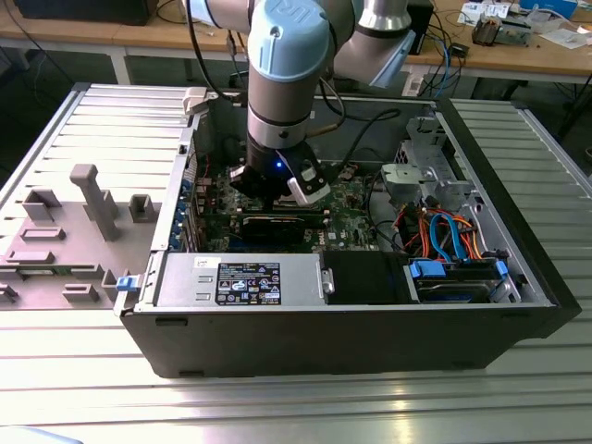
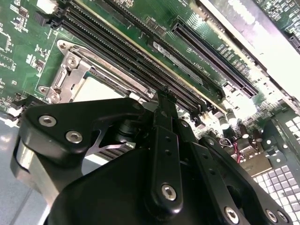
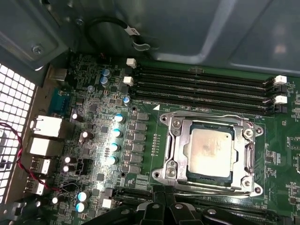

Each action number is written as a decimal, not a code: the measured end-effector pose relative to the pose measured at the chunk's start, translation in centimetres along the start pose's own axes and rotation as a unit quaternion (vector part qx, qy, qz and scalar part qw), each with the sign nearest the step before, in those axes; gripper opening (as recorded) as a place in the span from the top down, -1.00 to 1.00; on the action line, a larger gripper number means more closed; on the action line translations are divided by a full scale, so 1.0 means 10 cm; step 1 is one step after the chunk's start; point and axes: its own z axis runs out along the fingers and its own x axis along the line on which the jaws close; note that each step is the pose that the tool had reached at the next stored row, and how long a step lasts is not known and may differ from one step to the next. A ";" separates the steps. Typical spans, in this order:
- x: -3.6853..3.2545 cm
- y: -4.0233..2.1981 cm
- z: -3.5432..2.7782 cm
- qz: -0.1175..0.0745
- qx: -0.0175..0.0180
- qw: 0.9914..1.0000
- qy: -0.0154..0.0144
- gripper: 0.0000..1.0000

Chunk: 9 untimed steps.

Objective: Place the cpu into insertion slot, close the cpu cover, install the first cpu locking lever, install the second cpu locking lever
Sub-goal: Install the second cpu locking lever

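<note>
Silvery-grey metal is showing at the middle of the insertion slot [image 3: 209,152] in the first wrist view: the cpu [image 3: 210,151] is lying flat in the socket on the green board [image 3: 145,117], and the cpu cover [image 3: 243,157] is lying down around it as a thin frame, its square cut-out leaving the chip's top bare. Whether the locking levers along the frame's edges are latched is not clear. Long black memory slots [image 3: 201,86] are running just beside the socket's far edge.

In the exterior view, the arm is reaching down into the open computer case [image 1: 342,324], and the gripper [image 1: 277,190] is hanging low over the board, towards the exterior view's left of the case's middle. A grey fixture plate [image 1: 65,250] is lying outside the case on the exterior view's left.

In the second wrist view the gripper [image 2: 164,96] is hovering just above the board, beside the socket's corner [image 2: 70,70]; its black fingers [image 2: 165,112] are appearing pressed together with nothing pinched between them.
</note>
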 end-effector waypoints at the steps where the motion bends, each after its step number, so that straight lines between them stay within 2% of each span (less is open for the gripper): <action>1: 0.001 -0.002 0.007 0.000 -0.002 1.000 0.000 0.79; 5: 0.027 -0.002 0.020 -0.001 -0.011 1.000 -0.002 0.79; 9: 0.043 -0.004 0.043 -0.001 -0.014 1.000 -0.002 0.79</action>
